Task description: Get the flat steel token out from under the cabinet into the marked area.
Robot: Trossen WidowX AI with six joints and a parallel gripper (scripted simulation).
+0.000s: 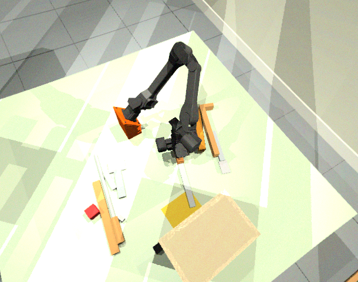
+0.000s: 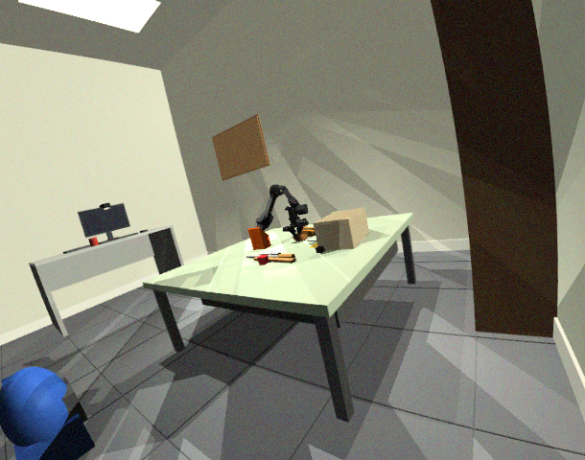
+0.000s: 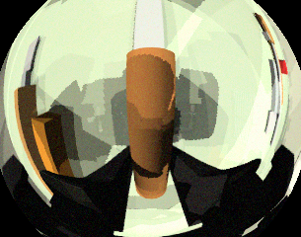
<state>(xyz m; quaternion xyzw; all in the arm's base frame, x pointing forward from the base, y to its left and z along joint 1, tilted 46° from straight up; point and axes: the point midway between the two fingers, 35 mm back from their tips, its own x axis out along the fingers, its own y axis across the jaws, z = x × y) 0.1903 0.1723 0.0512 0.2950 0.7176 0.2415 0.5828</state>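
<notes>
Token not visible; no readable writing anywhere. Gripper [image 1: 178, 154] pinching wooden handle of stick [image 1: 185, 182], grey blade reaching yellow patch [image 1: 176, 212] before tan cabinet [image 1: 209, 237]. Pale green table [image 1: 294, 194]; grey tiled floor, desk with monitor [image 2: 104, 220] far left.

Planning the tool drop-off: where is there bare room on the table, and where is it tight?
Free: the wide stretch right of the cabinet and the L-tool, out to the table edge; also the far-left corner beyond the orange base. Crowded: the tool cluster beside the red block, and around the gripper, shut on a rake handle.
</notes>
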